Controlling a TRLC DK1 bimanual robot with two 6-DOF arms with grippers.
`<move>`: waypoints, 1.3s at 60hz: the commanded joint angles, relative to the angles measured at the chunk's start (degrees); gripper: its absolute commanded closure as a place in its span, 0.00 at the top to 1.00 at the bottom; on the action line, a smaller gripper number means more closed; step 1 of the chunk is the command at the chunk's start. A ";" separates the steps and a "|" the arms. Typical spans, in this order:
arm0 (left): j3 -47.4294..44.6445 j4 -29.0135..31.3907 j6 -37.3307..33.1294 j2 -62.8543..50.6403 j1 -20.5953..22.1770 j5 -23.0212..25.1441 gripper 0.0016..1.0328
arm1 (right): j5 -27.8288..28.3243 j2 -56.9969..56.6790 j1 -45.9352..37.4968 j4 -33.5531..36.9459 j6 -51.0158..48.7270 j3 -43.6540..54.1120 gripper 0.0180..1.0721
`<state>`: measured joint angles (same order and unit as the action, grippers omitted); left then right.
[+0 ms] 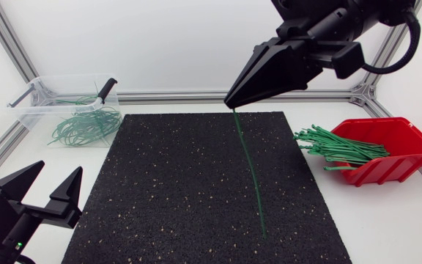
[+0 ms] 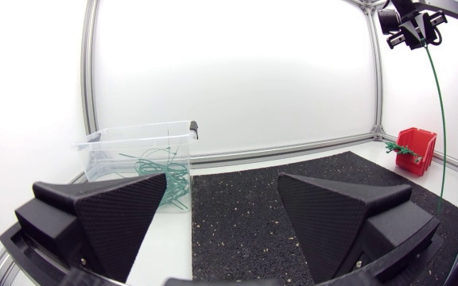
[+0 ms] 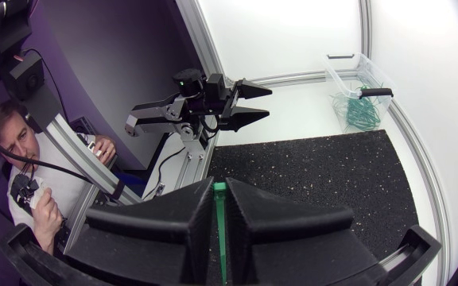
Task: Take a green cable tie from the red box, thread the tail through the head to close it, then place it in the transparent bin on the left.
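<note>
R tool [image 1: 231,103] high above mat [image 1: 167,191], clenched on tie [image 1: 249,169] by one end, prob. so it hangs free for threading; L tool [image 1: 58,170] released, idle beside mat.

A single green cable tie [image 1: 249,172] hangs straight, thin and unthreaded, its upper end pinched in the right hand [image 1: 234,105]. Well to its right, the red box [image 1: 405,150] holds a bundle of straight green ties [image 1: 339,147] poking out of its open front. Far left, the transparent bin [image 1: 31,110] holds looped ties [image 1: 86,126].
</note>
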<state>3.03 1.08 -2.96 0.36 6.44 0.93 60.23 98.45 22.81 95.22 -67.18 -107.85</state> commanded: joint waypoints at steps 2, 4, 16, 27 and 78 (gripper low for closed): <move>1.28 2.79 0.41 -1.15 -0.28 1.18 0.94 | 1.21 1.74 -0.13 3.66 -4.45 -1.83 0.07; 1.81 3.22 0.41 -1.59 -0.20 1.36 0.94 | 1.47 1.83 -0.13 3.75 -4.72 -1.75 0.07; 6.38 5.77 0.41 -5.02 0.07 1.97 0.92 | 1.82 2.53 -0.13 3.92 -5.42 -1.57 0.07; 11.12 6.92 0.76 -10.91 0.42 3.11 0.89 | 1.74 3.06 0.04 3.92 -5.33 -2.27 0.07; 29.32 5.25 2.26 -46.94 -0.72 29.31 0.89 | -1.08 8.07 2.86 2.25 -6.04 -6.49 0.07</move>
<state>30.50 7.75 0.82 -44.16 6.11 29.28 60.07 104.99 25.08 96.07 -71.90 -113.51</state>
